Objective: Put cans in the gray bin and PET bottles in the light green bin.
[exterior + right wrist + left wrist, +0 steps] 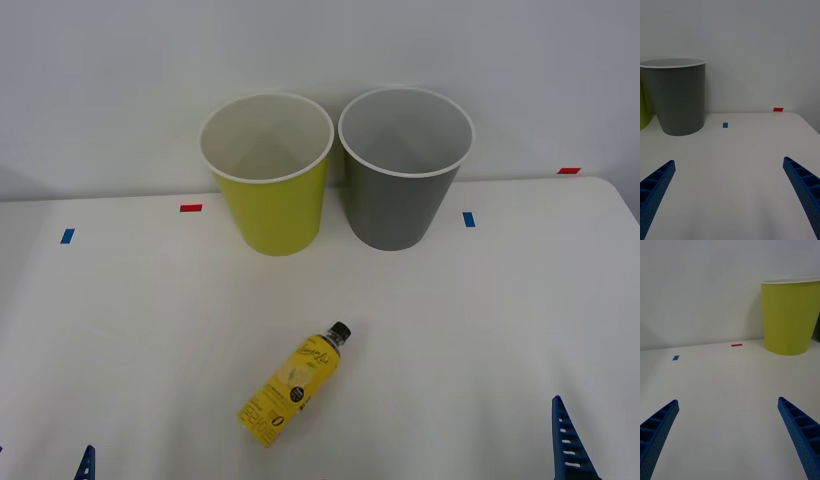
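The left gripper [728, 438] is seen with its blue ribbed fingers [657, 431] spread wide apart, nothing held between them, low over the near left part of the white table [480, 330]. In the front view only a fingertip of it is shown at the near left edge. The right gripper [730, 198] is likewise held spread, with nothing between its fingers [803, 187], over the near right part of the table; one fingertip is seen at the near right edge of the front view.

Between the two arms, a little left of centre, the PET bottle [294, 385] is found lying on its side on the table, its black cap [339, 331] turned away from the robot and toward the right, its yellow label facing up. It is well apart from both grippers.

Farther back, the light green bin [272, 195] and the gray bin [400, 185] are stood upright side by side at the far edge against the wall, green on the left, gray on the right, just beside each other. Both are open at the top.

Small tape marks are stuck to the table: a red one [190, 208] and a blue one [67, 236] left of the green bin, a blue one [468, 219] and a red one [568, 171] right of the gray bin.
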